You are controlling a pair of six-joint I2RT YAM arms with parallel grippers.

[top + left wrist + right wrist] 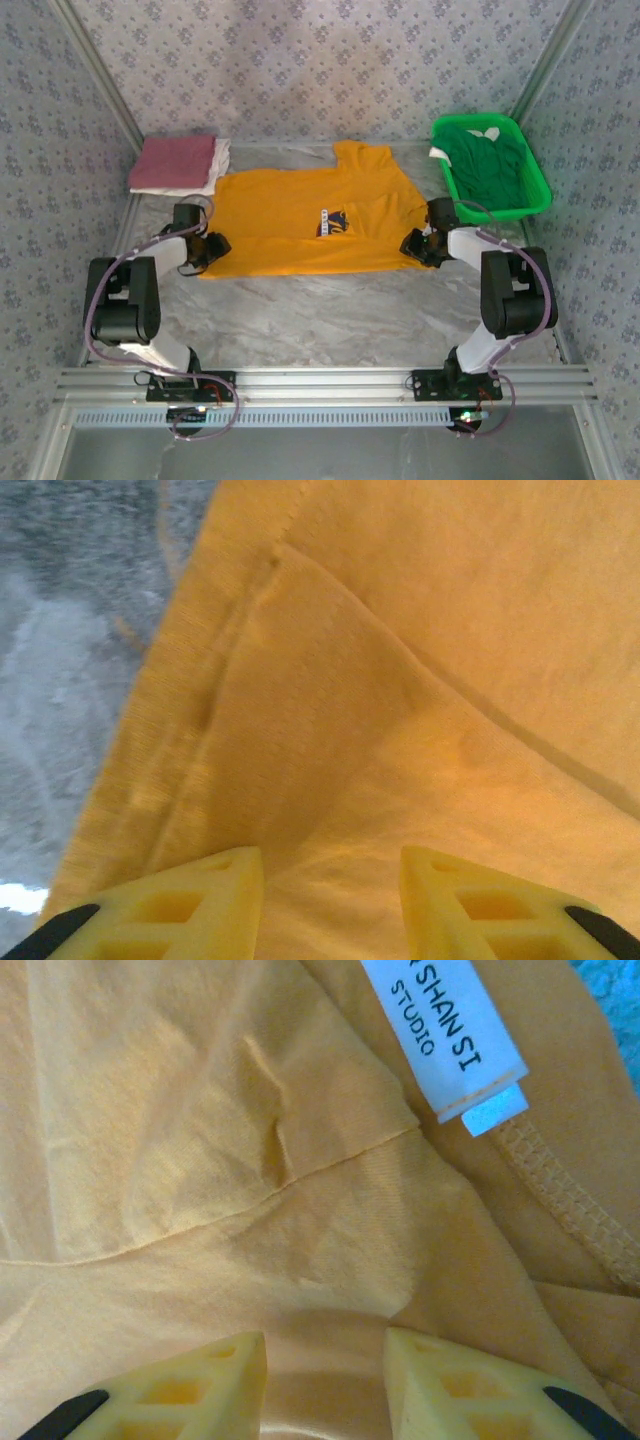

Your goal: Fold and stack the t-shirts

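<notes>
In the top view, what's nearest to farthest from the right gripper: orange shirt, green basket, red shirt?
1. Orange-yellow cloth t-shirt, under the right gripper.
2. Bright green plastic basket, just behind, right.
3. Folded dusty red t-shirt, far left.

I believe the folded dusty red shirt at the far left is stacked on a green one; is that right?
Not quite: the folded dusty red shirt at the far left is stacked on a white one, as the top external view shows.
</notes>
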